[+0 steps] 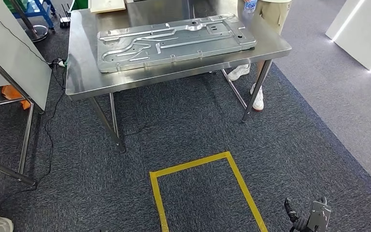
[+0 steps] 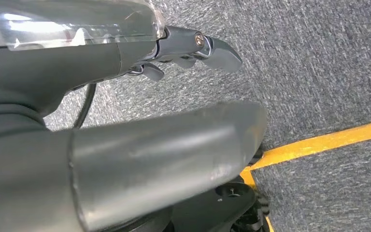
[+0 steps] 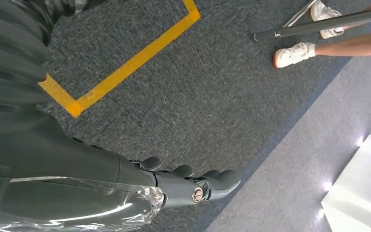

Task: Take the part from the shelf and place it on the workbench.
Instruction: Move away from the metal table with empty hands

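I am looking down at the workbench (image 1: 82,72), a shiny steel table on the far side of the grey carpet. The part (image 1: 174,41) is a big flat metal sheet with pressed ridges and small holes, and it already lies flat on the workbench, reaching from the table's left toward its right. So I think the job is about done.

My right hand (image 3: 193,186) hangs low over the carpet at my near right. Its fingers are stretched out almost straight, close side by side, and they hold nothing. My left hand (image 2: 193,48) hangs over the carpet too, with the fingers partly curled. I see nothing in it, and though the big thumb hides a lot, the hand is open.

The part looks stiff and quite heavy (it is much too wide for one hand). Its skin looks smooth and slippery, and the edges may be sharp. If I had to lift it, I would grab the two short ends, one hand on each, and keep it level.

A person (image 1: 270,14) stands at the far right corner of the table. Yellow tape (image 1: 198,164) marks a box on the floor near me.
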Controlling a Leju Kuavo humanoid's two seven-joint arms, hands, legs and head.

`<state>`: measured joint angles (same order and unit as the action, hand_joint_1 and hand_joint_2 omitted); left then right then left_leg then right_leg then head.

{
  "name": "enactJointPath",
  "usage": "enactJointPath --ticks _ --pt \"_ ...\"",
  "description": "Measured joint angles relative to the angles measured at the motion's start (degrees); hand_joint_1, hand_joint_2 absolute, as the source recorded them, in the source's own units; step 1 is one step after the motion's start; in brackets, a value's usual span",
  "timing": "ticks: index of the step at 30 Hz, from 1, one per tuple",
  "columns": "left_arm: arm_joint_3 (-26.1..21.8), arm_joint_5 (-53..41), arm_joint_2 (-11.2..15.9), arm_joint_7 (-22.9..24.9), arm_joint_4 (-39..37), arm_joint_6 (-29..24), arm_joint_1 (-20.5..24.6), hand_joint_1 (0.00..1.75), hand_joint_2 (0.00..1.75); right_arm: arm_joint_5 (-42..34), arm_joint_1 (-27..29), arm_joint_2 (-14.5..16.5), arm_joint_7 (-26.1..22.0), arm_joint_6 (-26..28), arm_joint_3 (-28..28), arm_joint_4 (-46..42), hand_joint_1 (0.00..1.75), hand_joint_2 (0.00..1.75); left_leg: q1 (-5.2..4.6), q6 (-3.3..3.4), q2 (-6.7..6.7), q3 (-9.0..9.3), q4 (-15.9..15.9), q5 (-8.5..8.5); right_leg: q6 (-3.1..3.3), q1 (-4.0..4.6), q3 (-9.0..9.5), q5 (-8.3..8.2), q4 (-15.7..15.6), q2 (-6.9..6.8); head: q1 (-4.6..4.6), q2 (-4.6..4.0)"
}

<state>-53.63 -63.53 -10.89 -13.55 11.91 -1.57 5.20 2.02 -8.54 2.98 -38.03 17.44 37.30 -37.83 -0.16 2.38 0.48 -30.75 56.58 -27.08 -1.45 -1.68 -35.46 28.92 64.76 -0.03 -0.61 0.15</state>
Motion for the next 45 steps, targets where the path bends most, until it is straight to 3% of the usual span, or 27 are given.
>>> enactJointPath --ticks 2,5,7,10,11,12,13,15,17,19,22,24,26,27,28,29,30,32,34,36,38,40,42,43,44,45 --pt "-0.04 -0.01 0.0 -0.24 0.0 0.09 0.03 0.0 0.0 0.46 -0.4 -0.22 -0.04 0.25 0.25 1.18 0.0 0.0 -0.17 -0.58 -0.03 -0.27 0.83 -0.51 0.47 0.17 2.24 -1.15 -4.53 0.07 -0.01 0.0" --pt "-0.09 -0.03 0.02 -0.69 0.0 0.14 0.03 0.0 0.0 1.09 -0.59 -0.55 -0.21 0.1 0.71 3.46 0.0 0.0 -0.18 -1.35 -0.05 -0.5 1.14 -0.73 1.45 0.37 2.24 -1.16 -5.04 0.13 0.0 0.0" --pt "-0.1 -0.06 0.05 -0.58 0.0 0.04 0.02 0.0 0.0 1.69 -0.7 -0.75 -0.26 -0.73 0.95 4.59 0.0 0.0 -0.03 -2.04 -0.1 -1.26 2.96 -2.2 2.12 0.16 2.24 -1.42 -5.31 0.09 -0.01 0.0" --pt "-0.14 -0.05 0.07 -0.08 0.0 -0.13 0.01 0.0 0.0 3.19 -0.83 -0.88 -0.27 -1.62 0.99 5.53 0.0 0.0 0.32 -2.93 -0.13 -5.66 12.89 -7.56 2.6 0.07 2.03 -1.57 -5.4 0.03 -0.02 0.0" --pt "-0.16 -0.04 0.07 0.03 0.0 -0.17 -0.06 0.0 0.0 3.57 -0.83 -0.88 -0.27 -1.75 0.99 5.75 0.0 0.0 0.41 -3.06 -0.13 -7.08 15.97 -8.59 2.61 0.11 1.97 -1.58 -5.39 0.03 -0.02 0.0" --pt "-0.19 -0.04 0.07 0.08 0.0 -0.21 -0.13 0.0 0.0 3.82 -0.83 -0.88 -0.28 -1.86 0.99 5.93 0.0 0.0 0.43 -3.06 -0.13 -7.64 17.19 -8.49 2.61 0.15 1.97 -1.58 -5.38 0.03 -0.02 0.0" --pt "-0.23 -0.04 0.08 0.1 0.0 -0.24 -0.2 0.0 0.0 3.98 -0.85 -0.88 -0.27 -1.96 0.99 6.07 0.0 0.0 0.42 -2.93 -0.12 -7.17 16.23 -7.31 2.61 0.22 2.01 -1.58 -5.37 0.0 -0.02 0.0" --pt "-0.37 -0.03 0.13 0.1 0.01 -0.27 -0.17 0.0 0.0 4.22 -0.91 -0.86 -0.28 -2.07 0.98 6.26 0.0 0.0 0.17 -2.11 0.52 -3.54 8.69 -3.27 2.62 0.35 2.25 -1.56 -5.39 -0.27 -0.02 0.0" --pt "-0.48 -0.05 0.29 0.1 0.01 -0.31 0.08 0.0 0.0 4.48 -0.94 -0.79 -0.29 -2.1 0.96 6.39 0.0 0.0 -0.46 -1.08 1.89 -0.51 2.1 -1.08 2.36 0.48 2.38 -1.56 -5.42 -0.75 -0.01 0.0" --pt "-0.51 -0.08 0.4 0.09 0.01 -0.34 0.23 0.0 0.0 4.67 -0.93 -0.73 -0.29 -2.09 0.95 6.48 0.0 0.0 -0.93 -0.59 2.11 -0.05 0.53 -0.96 1.78 0.44 2.44 -1.6 -5.54 -1.33 -0.01 0.0" --pt "-0.55 -0.14 0.37 0.1 0.0 -0.35 0.0 0.0 0.0 4.96 -1.06 -0.58 -0.3 -2.05 0.9 6.51 0.0 0.0 -0.59 0.04 0.78 0.23 -0.56 -0.05 0.82 0.4 2.7 -1.27 -5.5 -1.85 0.0 0.0" --pt "-0.59 -0.16 0.34 0.1 0.0 -0.35 -0.03 0.0 0.0 5.19 -1.15 -0.52 -0.31 -1.93 0.86 6.5 0.0 0.0 -0.21 0.57 0.05 0.58 -1.47 0.78 0.45 0.43 1.32 1.3 -1.98 -1.1 0.0 0.0" --pt "-0.66 -0.17 0.34 0.09 0.0 -0.35 -0.06 0.0 0.0 5.39 -1.16 -0.55 -0.31 -1.78 0.86 6.48 0.0 0.0 -0.28 0.79 -0.65 0.41 -1.49 0.99 0.33 0.41 -1.78 5.03 4.97 -0.39 0.0 0.0" --pt "-0.72 -0.17 0.34 0.09 0.0 -0.35 -0.13 0.0 0.0 5.49 -1.12 -0.55 -0.3 -1.7 0.86 6.48 0.0 0.0 -0.31 0.79 -1.1 0.33 -1.37 0.99 0.24 0.4 -3.08 5.95 7.82 -0.28 0.0 0.0" --pt "-0.79 -0.19 0.33 0.08 0.0 -0.35 -0.21 0.0 0.0 5.57 -1.1 -0.53 -0.3 -1.6 0.86 6.48 0.0 0.0 -0.32 0.76 -1.59 0.27 -1.21 0.97 0.16 0.37 -3.6 5.79 8.96 -0.23 0.0 0.0" --pt "-0.87 -0.2 0.33 0.07 0.0 -0.33 -0.27 0.0 0.0 5.64 -1.09 -0.52 -0.3 -1.5 0.86 6.43 0.0 0.0 -0.3 0.67 -2.14 0.23 -0.97 0.9 0.11 0.31 -3.06 4.5 7.89 -0.15 0.0 0.0" --pt "-0.93 -0.22 0.31 0.05 0.0 -0.3 -0.3 0.0 0.0 5.7 -1.11 -0.52 -0.31 -1.41 0.86 6.32 0.0 0.0 -0.26 0.5 -2.72 0.19 -0.63 0.78 0.08 0.22 -1.56 2.45 4.82 0.18 0.0 0.0" --pt "-0.97 -0.25 0.24 -0.01 0.0 -0.24 -0.21 0.0 0.0 5.78 -1.18 -0.52 -0.31 -1.29 0.86 6.09 0.0 0.0 -0.23 -0.04 -3.76 -0.25 0.36 0.38 0.21 -0.04 1.73 -0.33 -2.1 2.28 -0.01 0.0" --pt "-1.0 -0.25 0.2 -0.05 0.0 -0.23 -0.12 0.0 0.0 5.86 -1.19 -0.51 -0.31 -1.22 0.86 6.01 0.0 0.0 -0.25 -0.64 -4.65 -1.01 1.15 0.15 0.63 -0.05 2.69 -0.7 -4.67 3.47 -0.01 0.0" --pt "-1.04 -0.25 0.23 -0.07 0.0 -0.25 -0.21 0.0 0.0 5.94 -1.23 -0.47 -0.31 -1.17 0.84 6.01 0.0 0.0 -0.2 -1.23 -5.44 -1.53 1.31 0.21 1.38 0.08 2.47 -0.87 -4.66 2.4 0.0 0.0" --pt "-1.09 -0.25 0.28 -0.07 0.0 -0.25 -0.32 0.0 0.0 5.97 -1.42 -0.39 -0.31 -1.15 0.77 6.01 0.0 0.0 -0.21 -1.9 -4.38 -2.33 2.79 -0.89 2.17 -0.01 2.53 -1.09 -4.96 1.3 -0.01 0.0" --pt "-1.13 -0.25 0.31 -0.07 0.0 -0.25 -0.24 0.0 0.0 5.99 -1.46 -0.35 -0.31 -1.11 0.73 6.01 0.0 0.0 -0.07 -2.57 -2.16 -4.88 8.36 -4.22 2.64 0.01 2.51 -1.18 -5.16 0.07 -0.01 0.0" --pt "-1.21 -0.25 0.28 -0.07 0.0 -0.25 -0.22 0.0 0.0 5.99 -1.36 -0.34 -0.31 -1.09 0.73 6.01 0.0 0.0 0.24 -3.0 -1.1 -8.15 15.36 -7.36 2.79 0.23 2.38 -1.16 -5.15 -1.25 -0.02 0.0" --pt "-1.28 -0.25 0.27 -0.07 0.0 -0.25 -0.28 0.0 0.0 5.99 -1.35 -0.34 -0.31 -1.09 0.73 6.01 0.0 0.0 0.32 -3.03 -0.92 -8.86 17.0 -7.65 2.81 0.36 2.35 -1.15 -5.14 -1.91 -0.02 0.0" --pt "-1.35 -0.26 0.27 -0.07 0.0 -0.25 -0.36 0.0 0.0 5.99 -1.35 -0.32 -0.31 -1.09 0.73 6.01 0.0 0.0 0.32 -2.89 -0.79 -8.48 16.47 -6.88 2.82 0.5 2.34 -1.14 -5.13 -2.54 -0.02 0.0" --pt "-1.41 -0.26 0.27 -0.07 0.0 -0.25 -0.41 0.0 0.0 5.98 -1.38 -0.29 -0.31 -1.09 0.73 6.01 0.0 0.0 0.21 -2.53 -0.54 -6.99 13.78 -5.27 2.84 0.68 2.39 -1.13 -5.14 -3.19 -0.02 0.0"
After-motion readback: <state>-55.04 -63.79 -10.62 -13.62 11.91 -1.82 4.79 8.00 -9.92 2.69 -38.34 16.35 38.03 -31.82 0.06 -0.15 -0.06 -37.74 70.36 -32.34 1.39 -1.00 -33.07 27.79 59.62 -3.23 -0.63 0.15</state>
